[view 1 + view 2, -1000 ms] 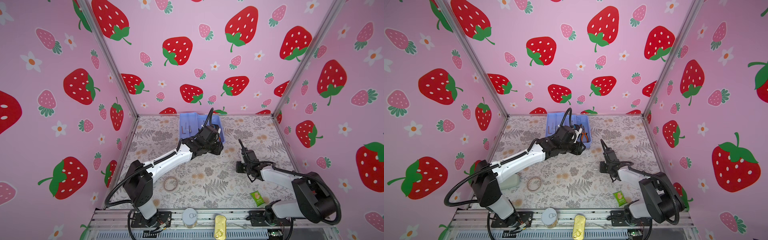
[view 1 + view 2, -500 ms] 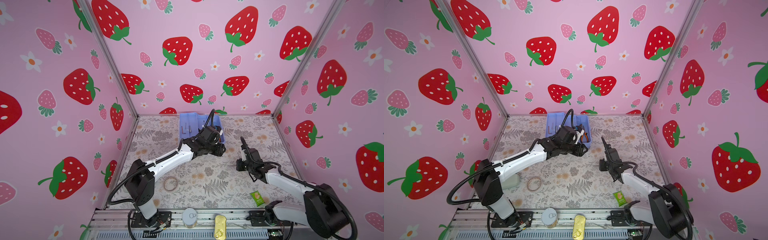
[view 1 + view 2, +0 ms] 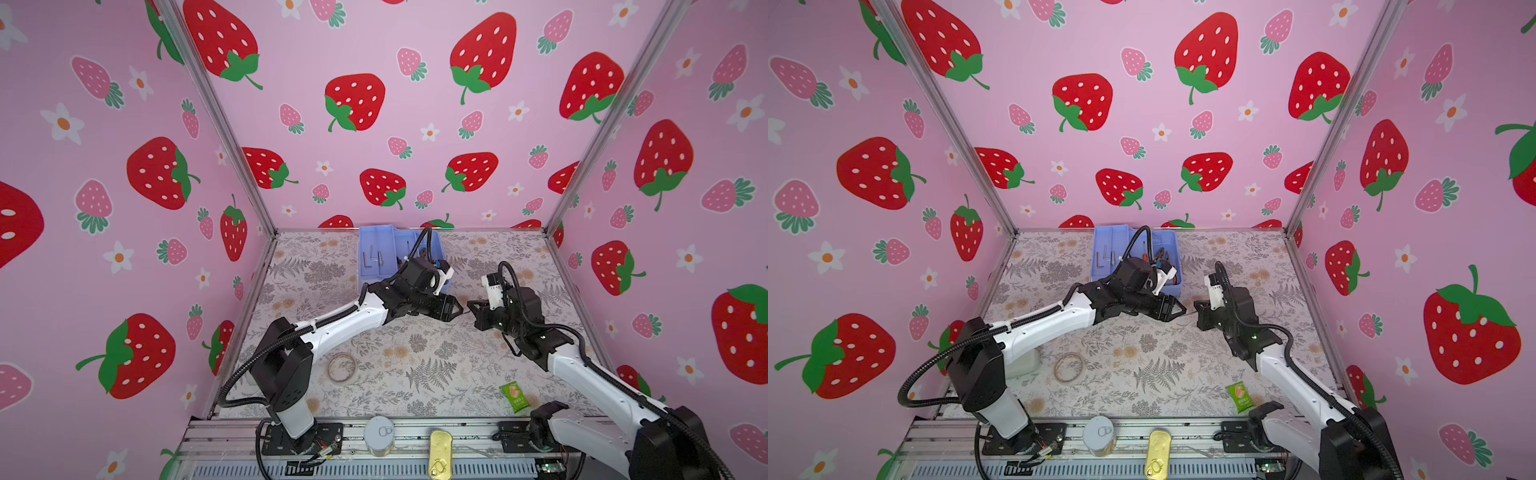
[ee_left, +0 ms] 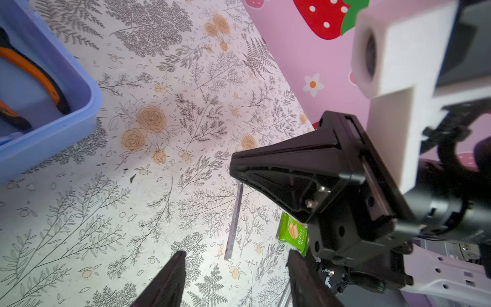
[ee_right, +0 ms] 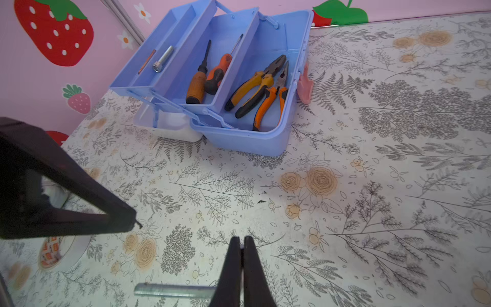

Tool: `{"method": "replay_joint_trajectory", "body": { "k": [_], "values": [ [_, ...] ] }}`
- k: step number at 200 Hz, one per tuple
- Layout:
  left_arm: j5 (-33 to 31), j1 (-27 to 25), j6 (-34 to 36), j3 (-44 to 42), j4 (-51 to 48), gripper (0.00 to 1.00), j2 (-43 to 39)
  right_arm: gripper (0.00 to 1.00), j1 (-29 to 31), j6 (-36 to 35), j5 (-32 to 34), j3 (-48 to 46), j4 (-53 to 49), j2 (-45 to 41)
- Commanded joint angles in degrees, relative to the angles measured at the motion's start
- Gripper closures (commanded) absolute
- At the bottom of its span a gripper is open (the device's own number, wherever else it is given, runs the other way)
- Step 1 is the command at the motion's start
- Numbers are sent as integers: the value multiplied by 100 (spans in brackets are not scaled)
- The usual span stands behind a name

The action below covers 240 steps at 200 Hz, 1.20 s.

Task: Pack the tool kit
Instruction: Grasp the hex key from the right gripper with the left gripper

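The tool kit [image 5: 239,138] stands open at the back of the table, its blue trays holding orange-handled pliers [image 5: 265,90], screwdrivers [image 5: 202,77] and a hex key [image 3: 365,261]. Its white lid [image 5: 170,127] lies under the raised tray. My right gripper [image 5: 240,239] is shut on the bent end of a silver hex key [image 5: 172,291], held well above the table in front of the case. That key's long shaft [image 4: 233,226] points at my left gripper [image 4: 236,252]. The left gripper is open, its fingertips [image 4: 178,260] on either side of the key's free end without touching it. In both top views the two grippers [image 3: 457,309] [image 3: 1198,305] meet tip to tip.
A tape roll [image 3: 341,368] lies front left, partly under the left arm's reach. A green snack packet [image 3: 514,397] lies front right. A round grey tin [image 3: 379,434] and a gold can [image 3: 440,455] sit on the front rail. A pale case [image 3: 1025,361] rests behind the left arm's base.
My left gripper has come away from the case toward the front right and opened wider. The right gripper has risen and tilted up from pointing down and left to pointing more level to the left, meeting it.
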Motion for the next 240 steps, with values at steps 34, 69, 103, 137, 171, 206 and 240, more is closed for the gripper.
{"method": "replay_joint_trajectory", "body": {
  "k": [34, 69, 103, 137, 171, 206, 240],
  "values": [
    [263, -221, -18, 165, 238, 39, 280, 100, -20, -28, -538, 174, 240, -188],
    [214, -309, 42, 352, 116, 45, 444, 100, -24, -1, -544, 189, 269, -217],
    [134, -325, 45, 447, 63, 61, 508, 100, -28, 29, -608, 200, 296, -268],
    [89, -339, 32, 525, 51, 75, 530, 100, -28, 51, -782, 196, 365, -299],
    [67, -337, 40, 652, -1, 91, 595, 100, -28, 76, -933, 142, 444, -336],
    [-152, -331, 38, 733, -119, 100, 622, 100, -28, 86, -849, 92, 454, -476],
    [-1157, -179, 102, 743, -479, 100, 470, 62, -37, 128, -348, 25, 469, -766]
  ]
}}
